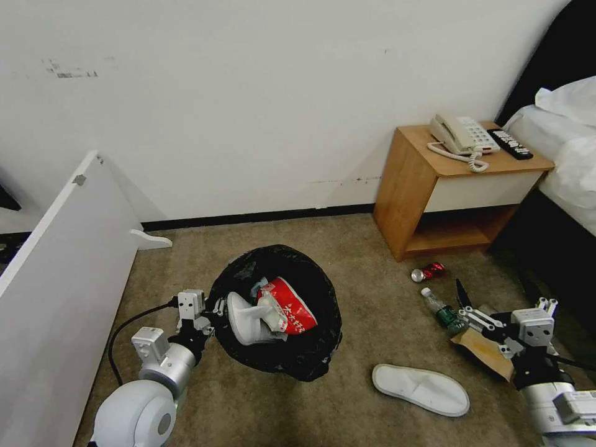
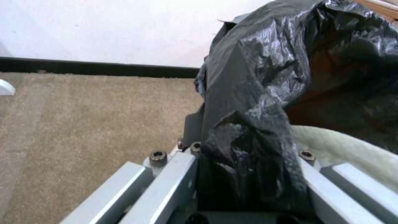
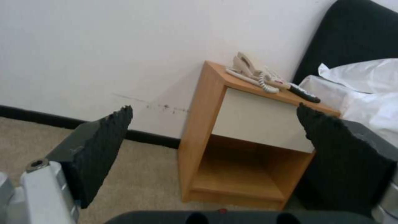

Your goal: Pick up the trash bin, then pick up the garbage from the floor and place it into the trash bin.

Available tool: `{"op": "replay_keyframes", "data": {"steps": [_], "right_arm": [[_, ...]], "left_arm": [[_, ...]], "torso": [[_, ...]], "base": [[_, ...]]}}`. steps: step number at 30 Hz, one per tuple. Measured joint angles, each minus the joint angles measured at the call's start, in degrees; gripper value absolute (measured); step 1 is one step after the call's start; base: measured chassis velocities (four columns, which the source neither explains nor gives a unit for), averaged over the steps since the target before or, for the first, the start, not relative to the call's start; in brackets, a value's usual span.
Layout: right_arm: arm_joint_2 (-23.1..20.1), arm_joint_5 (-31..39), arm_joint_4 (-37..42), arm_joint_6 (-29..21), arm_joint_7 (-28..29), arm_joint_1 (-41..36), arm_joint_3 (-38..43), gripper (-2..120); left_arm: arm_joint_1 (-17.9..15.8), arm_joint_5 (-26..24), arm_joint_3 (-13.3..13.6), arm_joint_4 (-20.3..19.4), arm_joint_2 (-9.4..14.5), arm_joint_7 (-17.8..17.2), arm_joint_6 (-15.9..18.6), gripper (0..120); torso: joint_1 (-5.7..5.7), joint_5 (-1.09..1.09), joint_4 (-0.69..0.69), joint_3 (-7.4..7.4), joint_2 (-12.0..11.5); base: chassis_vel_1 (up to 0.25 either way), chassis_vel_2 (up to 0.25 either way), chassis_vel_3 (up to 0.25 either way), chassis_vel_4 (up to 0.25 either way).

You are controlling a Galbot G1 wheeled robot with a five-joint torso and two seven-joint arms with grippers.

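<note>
1. Trash bin (image 1: 292, 347) is held up off the carpet at centre, its white shell hidden under crinkly glossy black bag.
2. Left gripper (image 1: 214, 308) pinches the bag-covered rim (image 2: 248, 146).
3. Right gripper (image 1: 472, 307) hangs spread wide above a brown paper bag (image 1: 484, 351), near a flat white slipper (image 1: 421, 389).

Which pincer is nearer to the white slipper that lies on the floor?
Right. The right pincer hangs open just beyond the white slipper, over the brown paper bag; the left pincer grips the trash bin rim, farther away.
</note>
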Motion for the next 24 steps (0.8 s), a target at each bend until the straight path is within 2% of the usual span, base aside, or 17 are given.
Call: {"op": "replay_keyframes", "data": {"steps": [24], "right_arm": [[0.4,-0.2,-0.5,0.4,0.0,0.4,-0.2,100]], "left_arm": [[-0.3,0.0,-0.1,0.6,-0.1,0.1,-0.1,4]], "torso": [[0.00,0.00,-0.04,0.00,0.0]], "base": [[-0.007,-0.008,-0.008,-0.010]]}}
